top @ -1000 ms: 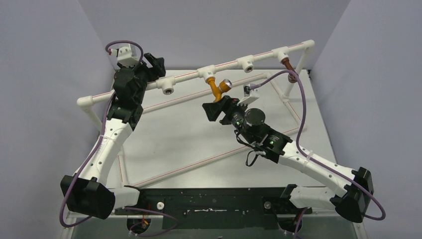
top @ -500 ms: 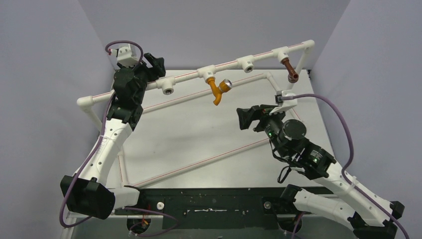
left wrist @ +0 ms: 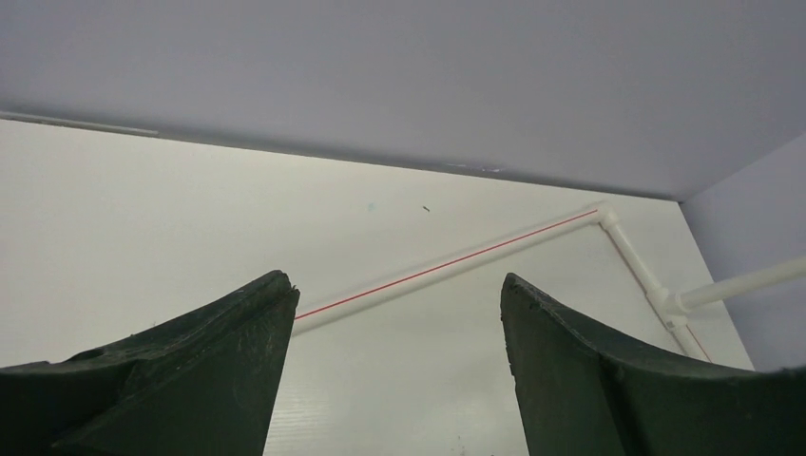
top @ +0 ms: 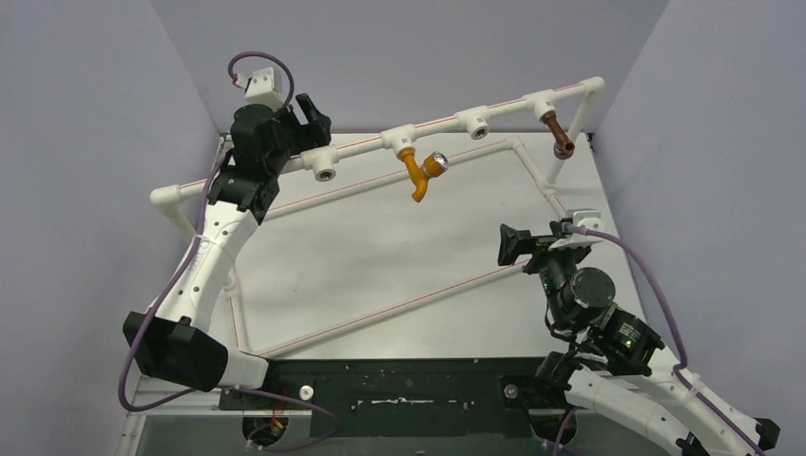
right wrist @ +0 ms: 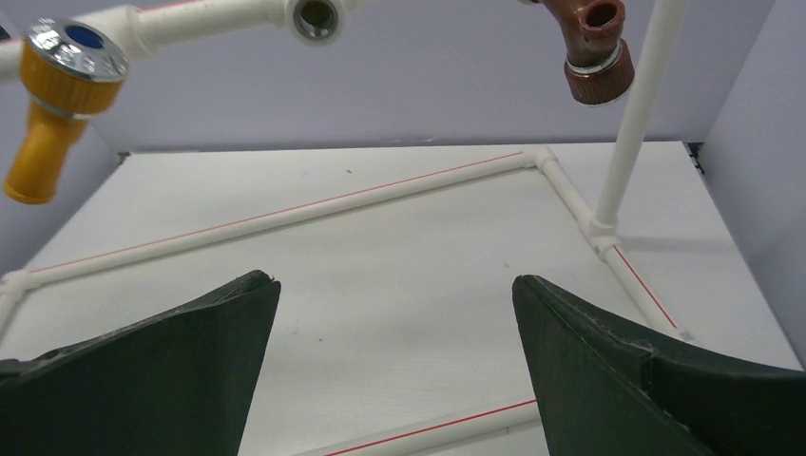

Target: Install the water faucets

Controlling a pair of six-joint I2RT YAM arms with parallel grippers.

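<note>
Two water faucets hang from the raised white pipe rail (top: pixel 361 144). The orange-yellow one (top: pixel 418 171) (right wrist: pixel 57 95), with a round silver end, sits in a middle tee. In the far right tee is the dark reddish-brown one (top: pixel 556 131) (right wrist: pixel 594 47). My right gripper (top: pixel 510 245) (right wrist: pixel 394 285) hovers high over the table at the right, well short of both faucets, open and empty. At the rail's left end my left gripper (top: pixel 314 122) (left wrist: pixel 399 294) is raised just behind it, open with nothing between its fingers.
Two tee sockets stand empty, one (top: pixel 326 171) by the left gripper and one (top: pixel 472 123) (right wrist: pixel 316 17) between the faucets. Low white pipes with red lines (top: pixel 399 309) cross the table. An upright post (right wrist: pixel 632 123) stands at the far right. Grey walls close in on three sides.
My right arm has pulled back from the orange-yellow faucet to the near right and its jaws have opened wider. The left gripper has shifted slightly toward the back.
</note>
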